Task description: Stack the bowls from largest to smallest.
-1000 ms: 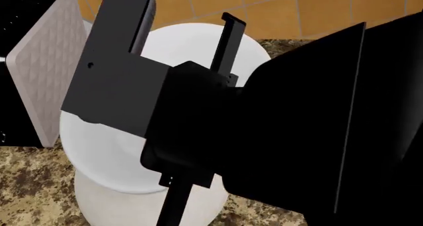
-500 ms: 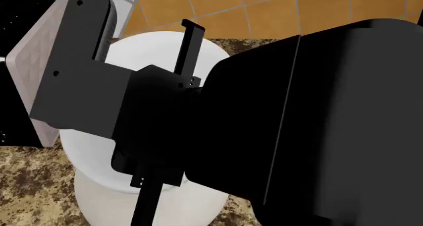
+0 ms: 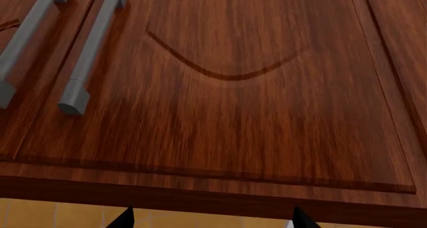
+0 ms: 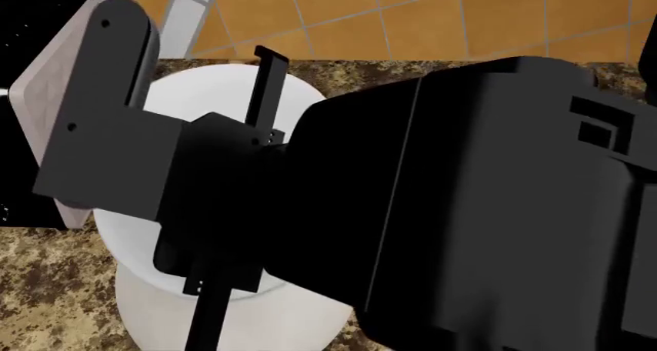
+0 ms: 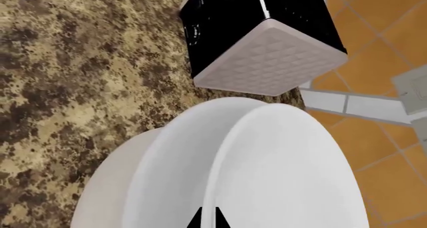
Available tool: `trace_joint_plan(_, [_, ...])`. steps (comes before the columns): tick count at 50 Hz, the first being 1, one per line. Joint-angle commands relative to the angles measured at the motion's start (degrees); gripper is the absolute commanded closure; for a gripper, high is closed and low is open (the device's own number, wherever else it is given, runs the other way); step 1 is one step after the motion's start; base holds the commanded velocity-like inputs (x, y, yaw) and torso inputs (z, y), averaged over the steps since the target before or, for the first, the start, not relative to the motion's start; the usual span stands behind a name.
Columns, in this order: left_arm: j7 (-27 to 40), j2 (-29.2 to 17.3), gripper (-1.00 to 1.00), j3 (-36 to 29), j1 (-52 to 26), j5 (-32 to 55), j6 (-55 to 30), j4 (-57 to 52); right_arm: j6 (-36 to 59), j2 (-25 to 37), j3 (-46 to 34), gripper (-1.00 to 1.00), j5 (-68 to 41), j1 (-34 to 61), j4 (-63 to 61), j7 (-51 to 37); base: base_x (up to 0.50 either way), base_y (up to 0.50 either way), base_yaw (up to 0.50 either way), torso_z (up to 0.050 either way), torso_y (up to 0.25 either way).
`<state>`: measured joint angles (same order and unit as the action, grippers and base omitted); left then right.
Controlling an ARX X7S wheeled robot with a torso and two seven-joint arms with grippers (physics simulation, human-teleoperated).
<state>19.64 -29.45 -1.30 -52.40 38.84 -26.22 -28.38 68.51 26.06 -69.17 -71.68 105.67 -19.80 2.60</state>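
Across the head view the right arm (image 4: pixel 339 212) has slid toward 9 o'clock, covering more of the white bowl (image 4: pixel 211 97). The granite counter (image 4: pixel 349 72) (its far edge) now shows at 12 o'clock.

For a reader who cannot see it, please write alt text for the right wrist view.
Three white bowls, a bright white bowl over another white bowl on an off-white bowl, fill the lower part of the view on a speckled brown counter. Beyond them stands a black box with a quilted grey-white face, before an orange tiled wall.
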Motion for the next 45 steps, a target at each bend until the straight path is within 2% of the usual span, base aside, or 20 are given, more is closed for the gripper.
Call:
trace_joint_plan(1, [0.1,0.0,-1.00,-0.2,0.0,-0.1,0.1,0.1,-1.8,0.0,-0.5,1.00,2.3,-1.4,0.3,0.6,0.00,0.00,0.00,0.000,0.000])
trace_joint_plan(39, [0.4,-0.4,-1.00,-0.1,0.3,0.1,0.5,0.2,-3.7,0.0,-2.1,1.00,3.5,-4.2,0.8,0.9,0.00,0.00,0.00,0.000,0.000])
trace_joint_plan(40, [0.4,-0.4,-1.00,-0.1,0.3,0.0,0.6,0.2,-3.7,0.0,-2.1,-1.00,3.4,-4.2,0.7,0.8,0.00,0.00,0.00,0.000,0.000])
trace_joint_plan(45, [0.6,-0.3,-1.00,-0.2,0.3,0.2,0.5,0.1,-3.7,-0.1,-2.1,-1.00,3.4,-3.9,0.7,1.0,0.00,0.00,0.00,0.000,0.000])
